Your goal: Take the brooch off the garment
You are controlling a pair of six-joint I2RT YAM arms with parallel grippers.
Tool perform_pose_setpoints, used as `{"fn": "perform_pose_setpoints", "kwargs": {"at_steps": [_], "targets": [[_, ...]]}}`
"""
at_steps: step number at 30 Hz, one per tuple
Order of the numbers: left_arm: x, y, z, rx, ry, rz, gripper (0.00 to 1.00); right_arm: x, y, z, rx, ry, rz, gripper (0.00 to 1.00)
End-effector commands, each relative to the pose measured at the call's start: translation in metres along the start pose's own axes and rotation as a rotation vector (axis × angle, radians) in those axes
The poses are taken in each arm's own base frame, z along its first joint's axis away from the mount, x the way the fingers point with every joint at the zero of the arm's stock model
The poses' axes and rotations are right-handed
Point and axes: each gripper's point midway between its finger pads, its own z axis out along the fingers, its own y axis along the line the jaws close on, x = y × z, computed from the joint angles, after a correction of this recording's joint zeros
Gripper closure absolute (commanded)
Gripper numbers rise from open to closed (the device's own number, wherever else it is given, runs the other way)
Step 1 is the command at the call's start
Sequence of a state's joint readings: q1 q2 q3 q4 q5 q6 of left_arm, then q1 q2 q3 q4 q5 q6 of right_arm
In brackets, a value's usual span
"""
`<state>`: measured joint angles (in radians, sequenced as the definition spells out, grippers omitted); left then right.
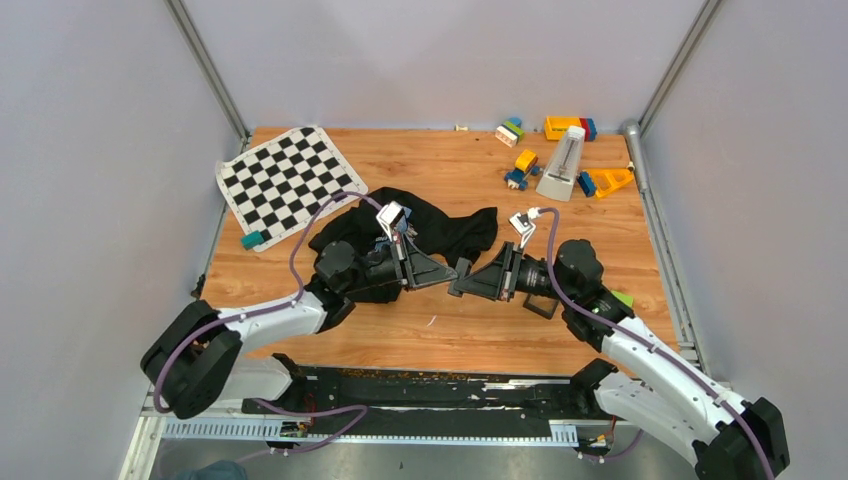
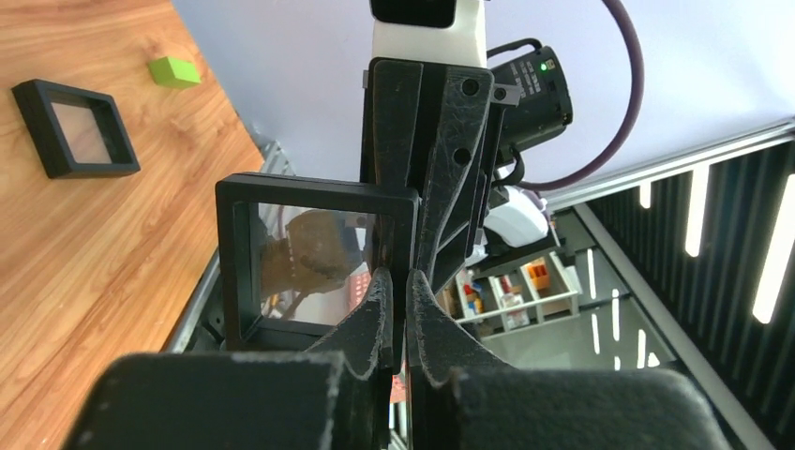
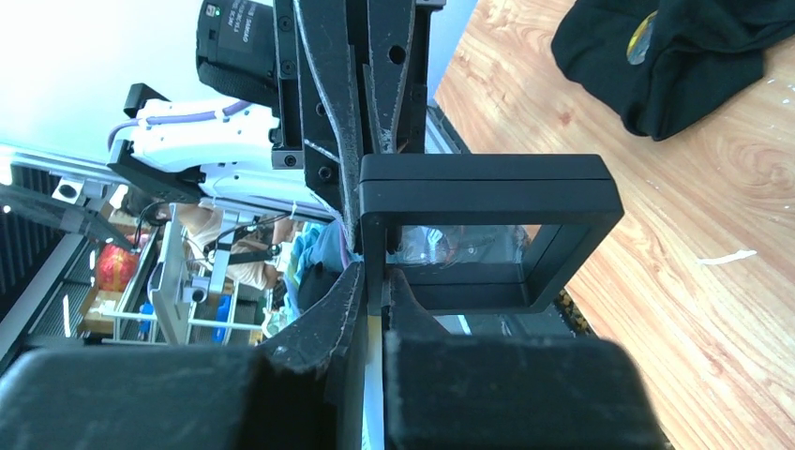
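The garment (image 1: 445, 230), a crumpled black T-shirt, lies mid-table behind the arms; it also shows in the right wrist view (image 3: 684, 66). The brooch is not visible in any view. My left gripper (image 1: 447, 278) and right gripper (image 1: 468, 283) meet tip to tip just in front of the shirt, above the wood. Both are shut on one edge of the same black square frame with a clear window (image 2: 314, 258), which also shows in the right wrist view (image 3: 487, 234). The left gripper (image 2: 401, 291) grips from one side and the right gripper (image 3: 373, 281) from the other.
A second black frame (image 2: 75, 127) lies on the table under the right arm (image 1: 540, 305), with a green block (image 2: 174, 71) beside it. A chequered mat (image 1: 290, 180) and a teal block (image 1: 252, 240) are at the back left. Toy blocks (image 1: 565, 127) and a white metronome-like object (image 1: 563, 165) are at the back right.
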<state>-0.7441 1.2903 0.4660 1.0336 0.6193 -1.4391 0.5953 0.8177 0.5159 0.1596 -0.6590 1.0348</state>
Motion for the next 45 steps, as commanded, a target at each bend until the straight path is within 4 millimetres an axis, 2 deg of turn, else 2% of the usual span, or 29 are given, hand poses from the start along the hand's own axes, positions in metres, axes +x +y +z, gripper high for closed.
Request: {"fn": "perform_pose_setpoints", "kwargs": {"at_steps": [1, 4, 5, 8, 17, 19, 20, 24, 26, 30, 35, 40, 42, 43, 45], "targets": [[0.005, -0.007, -0.005, -0.059, 0.039, 0.079, 1.0, -0.01, 0.005, -0.005, -0.015, -0.01, -0.046, 1.0], [-0.009, -0.005, -0.018, -0.094, -0.028, 0.103, 1.0, -0.011, -0.009, -0.011, -0.005, -0.007, -0.041, 1.0], [-0.011, 0.0, -0.023, -0.108, -0.044, 0.093, 1.0, -0.01, -0.012, -0.014, -0.012, -0.003, -0.037, 1.0], [-0.019, -0.002, -0.035, -0.114, -0.084, 0.098, 1.0, -0.009, -0.017, -0.018, -0.032, 0.0, -0.035, 1.0], [-0.018, 0.001, -0.037, -0.141, -0.073, 0.108, 1.0, -0.009, -0.027, -0.014, -0.019, 0.026, -0.052, 1.0], [-0.018, 0.007, -0.037, -0.175, -0.068, 0.119, 0.91, -0.009, -0.027, -0.014, -0.02, 0.028, -0.057, 1.0], [-0.017, 0.013, -0.038, -0.211, -0.062, 0.109, 0.78, -0.009, -0.027, -0.014, -0.019, 0.03, -0.057, 1.0], [-0.02, 0.037, -0.048, -0.366, -0.069, 0.156, 0.47, -0.009, -0.03, -0.013, -0.013, 0.031, -0.052, 1.0], [-0.023, 0.045, -0.053, -0.413, -0.084, 0.187, 0.37, -0.009, -0.029, -0.012, -0.022, 0.037, -0.048, 1.0], [-0.023, 0.048, -0.052, -0.398, -0.088, 0.201, 0.29, -0.005, -0.028, -0.011, -0.048, 0.068, -0.034, 1.0], [-0.02, 0.06, -0.048, -0.415, -0.044, 0.191, 0.27, 0.0, -0.02, -0.011, -0.099, 0.117, -0.026, 1.0], [-0.02, 0.072, -0.046, -0.434, -0.038, 0.184, 0.3, 0.006, -0.015, -0.013, -0.132, 0.153, -0.023, 1.0], [-0.02, 0.077, -0.047, -0.44, -0.038, 0.177, 0.37, 0.007, -0.014, -0.014, -0.14, 0.163, -0.023, 1.0], [-0.019, 0.079, -0.047, -0.439, -0.036, 0.176, 0.44, 0.008, -0.014, -0.014, -0.143, 0.168, -0.022, 1.0], [-0.018, 0.081, -0.046, -0.433, -0.036, 0.173, 0.49, 0.01, -0.013, -0.015, -0.15, 0.182, -0.019, 1.0]]}}
